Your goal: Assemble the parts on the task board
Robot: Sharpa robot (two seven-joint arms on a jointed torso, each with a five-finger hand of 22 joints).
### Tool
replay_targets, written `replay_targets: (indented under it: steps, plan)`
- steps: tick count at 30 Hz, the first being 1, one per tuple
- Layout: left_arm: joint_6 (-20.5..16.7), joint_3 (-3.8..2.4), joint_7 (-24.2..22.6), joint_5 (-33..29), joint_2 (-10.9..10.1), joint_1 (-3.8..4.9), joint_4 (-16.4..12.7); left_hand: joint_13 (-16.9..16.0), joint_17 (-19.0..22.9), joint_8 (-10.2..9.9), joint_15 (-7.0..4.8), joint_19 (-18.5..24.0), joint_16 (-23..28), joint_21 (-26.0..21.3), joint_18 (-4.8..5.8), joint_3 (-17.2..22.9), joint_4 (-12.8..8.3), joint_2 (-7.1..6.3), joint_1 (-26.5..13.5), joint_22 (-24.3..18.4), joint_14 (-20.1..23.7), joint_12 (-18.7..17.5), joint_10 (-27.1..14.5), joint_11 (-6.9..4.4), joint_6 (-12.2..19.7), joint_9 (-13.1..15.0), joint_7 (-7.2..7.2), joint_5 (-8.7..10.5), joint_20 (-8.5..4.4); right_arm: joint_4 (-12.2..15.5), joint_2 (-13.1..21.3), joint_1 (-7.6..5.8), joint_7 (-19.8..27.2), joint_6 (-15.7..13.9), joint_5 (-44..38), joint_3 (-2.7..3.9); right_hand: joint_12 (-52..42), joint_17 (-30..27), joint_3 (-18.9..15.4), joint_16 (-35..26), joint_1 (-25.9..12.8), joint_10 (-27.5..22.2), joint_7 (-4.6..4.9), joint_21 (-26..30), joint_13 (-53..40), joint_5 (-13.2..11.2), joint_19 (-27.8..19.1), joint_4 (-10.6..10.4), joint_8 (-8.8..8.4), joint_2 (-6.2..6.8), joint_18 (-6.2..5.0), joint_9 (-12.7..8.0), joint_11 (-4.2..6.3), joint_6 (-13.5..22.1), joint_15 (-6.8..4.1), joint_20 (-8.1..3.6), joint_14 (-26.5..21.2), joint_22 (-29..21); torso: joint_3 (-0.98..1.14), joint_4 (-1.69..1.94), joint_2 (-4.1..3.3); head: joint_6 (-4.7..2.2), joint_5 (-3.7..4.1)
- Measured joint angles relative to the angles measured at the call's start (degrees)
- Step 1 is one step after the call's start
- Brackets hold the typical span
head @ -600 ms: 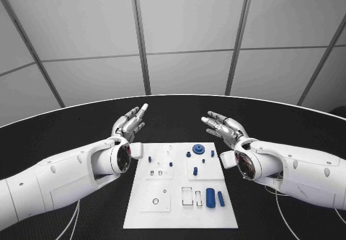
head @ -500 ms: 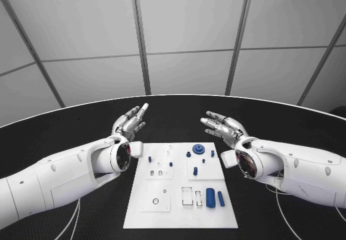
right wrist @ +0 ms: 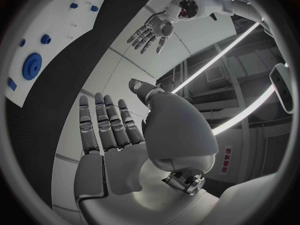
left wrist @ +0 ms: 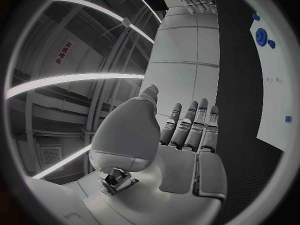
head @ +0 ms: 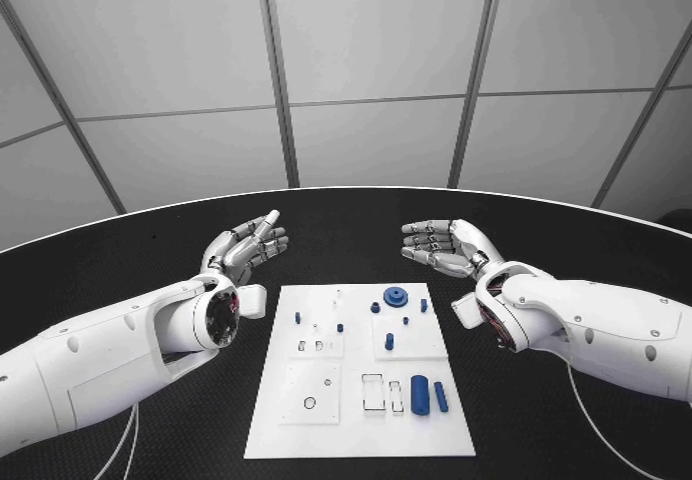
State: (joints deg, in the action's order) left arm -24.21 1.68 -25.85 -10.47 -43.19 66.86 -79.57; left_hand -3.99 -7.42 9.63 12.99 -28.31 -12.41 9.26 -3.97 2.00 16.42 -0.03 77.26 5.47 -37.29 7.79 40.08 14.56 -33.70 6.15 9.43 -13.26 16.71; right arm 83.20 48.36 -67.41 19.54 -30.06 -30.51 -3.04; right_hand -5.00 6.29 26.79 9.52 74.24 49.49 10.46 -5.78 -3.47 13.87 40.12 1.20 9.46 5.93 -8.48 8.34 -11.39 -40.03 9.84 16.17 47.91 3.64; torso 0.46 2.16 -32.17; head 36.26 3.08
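The board [head: 361,400] is a white rectangular plate lying flat mid-worktop [head: 130,270], with shallow recesses and no writing that can be read. Small blue parts sit on it: a round disc [head: 395,295], a thick cylinder [head: 420,394] and a slimmer rod [head: 440,397]. The left hand [head: 245,247] and right hand [head: 450,245] hover beyond the board's far corners, half open, holding nothing.

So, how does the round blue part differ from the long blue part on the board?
The round blue part is a disc near the far edge of the task board; the long blue part is a cylinder lying nearer the robot. The disc looks wider, the cylinder longer. Both are blue, and neither hand touches them.
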Motion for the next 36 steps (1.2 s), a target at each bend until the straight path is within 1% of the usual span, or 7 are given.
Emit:
replay_targets:
  steps: [3,8,14,21,23,25,36]
  plan:
    - [0.50,0.00,0.04,0.03,-0.44,0.03,-0.36,0.10,-0.67,1.22,-0.75,-6.60,-1.44,2.61,-0.55,0.15,-0.15,-0.23,1.36,1.00,-3.70,0.46,4.51,-0.48,-4.20,0.74,0.81,0.00,-0.09,-0.04,0.26,-0.27,-1.21,0.45,-4.49,0.01,-0.11,0.77,1.69,1.06,0.76,4.20,0.61,-0.54,-0.06,0.00,4.33,0.51,1.05,0.76,-0.88,0.58,0.67,-3.86,-0.78,-0.55,4.20,0.06,0.01,0.10,-0.09,-0.01,0.17]
    - [1.04,0.00,0.28,0.07,-1.34,0.17,-1.46,0.27,-1.03,2.15,-1.52,-8.80,-2.05,3.35,-1.58,0.47,-0.47,-0.54,2.93,1.01,-6.46,-0.05,6.47,-1.21,-8.07,1.38,1.59,0.00,-0.11,0.12,0.69,-0.83,-3.89,2.05,-11.35,0.02,-0.11,2.06,4.11,2.16,1.37,9.92,1.69,-0.98,-0.20,0.00,10.07,1.09,2.43,1.75,-0.89,1.32,1.74,-8.47,-2.04,-1.62,9.55,0.12,0.03,0.26,-0.30,0.11,0.47]
    - [1.15,0.00,0.69,0.41,-2.55,0.53,-3.51,0.26,-1.84,2.68,-2.39,-12.76,-3.51,5.35,-4.10,0.80,-0.45,-1.01,3.99,1.17,-10.41,-0.81,8.46,-1.78,-10.97,1.78,2.02,0.00,-0.21,0.34,0.55,-1.99,-8.72,4.72,-20.35,0.03,0.29,3.43,5.10,3.11,1.08,13.61,1.20,-1.49,-0.30,0.50,14.31,1.47,2.87,3.25,-1.45,1.89,2.56,-10.96,-3.15,-2.70,13.44,0.31,0.10,0.66,-0.91,0.14,0.85]
    - [0.80,0.01,0.75,0.56,-4.22,1.10,-7.31,0.26,-1.79,2.68,-2.08,-13.17,-2.88,5.66,-4.09,0.96,-0.29,-1.01,3.99,1.25,-10.09,-1.60,8.46,-1.78,-10.97,1.77,2.02,0.00,-0.23,1.50,-0.20,-3.55,-16.66,6.31,-36.52,0.06,0.57,7.16,4.17,6.35,1.46,16.09,0.63,-4.14,-0.97,1.53,21.02,1.71,3.79,4.38,-1.79,2.50,3.64,-12.55,-5.16,-5.05,19.36,1.43,0.17,1.59,-2.52,-0.34,1.89]
    - [0.81,0.01,0.80,0.58,-4.65,1.37,-8.30,0.26,-1.79,2.67,-2.08,-13.17,-2.88,5.66,-4.08,0.96,-0.29,-1.00,3.98,1.25,-10.09,-1.60,8.46,-1.78,-10.97,1.77,2.02,0.00,-0.24,1.57,-0.56,-3.93,-18.78,7.29,-40.92,0.07,-0.17,12.92,0.91,12.31,1.99,18.32,-0.54,-10.76,-2.07,2.12,30.86,1.96,4.75,4.90,-1.78,3.07,5.27,-14.32,-7.90,-8.89,26.33,4.74,0.15,1.88,-3.06,-0.46,2.20]
    - [0.81,0.01,0.82,0.58,-5.15,1.78,-9.42,0.26,-1.79,2.67,-2.08,-13.17,-2.88,5.66,-4.08,0.96,-0.29,-1.00,3.98,1.25,-10.09,-1.60,8.46,-1.78,-10.97,1.77,2.02,0.00,-0.23,1.53,-1.09,-4.32,-21.12,8.58,-45.66,0.08,-0.20,16.21,0.05,15.57,1.99,18.78,-0.95,-13.28,-2.53,2.21,33.29,1.72,4.87,4.90,-1.79,3.16,5.73,-14.75,-8.97,-10.25,28.41,6.16,0.11,2.11,-3.55,-0.55,2.39]
    - [1.19,0.01,1.02,0.60,-6.85,3.46,-13.59,0.31,-1.74,2.65,-2.13,-13.36,-2.63,5.66,-4.07,1.00,-0.34,-1.28,4.26,1.17,-9.69,-1.86,8.46,-1.78,-10.96,1.77,2.02,0.00,-0.04,1.07,-2.92,-5.29,-28.24,13.35,-59.81,0.11,-0.87,33.58,2.17,33.86,0.74,16.87,-1.79,-25.01,-5.21,2.21,41.50,-1.34,4.63,6.73,-1.78,4.13,6.79,-13.91,-10.61,-12.18,33.37,14.56,-0.08,3.63,-6.36,-1.18,3.97]
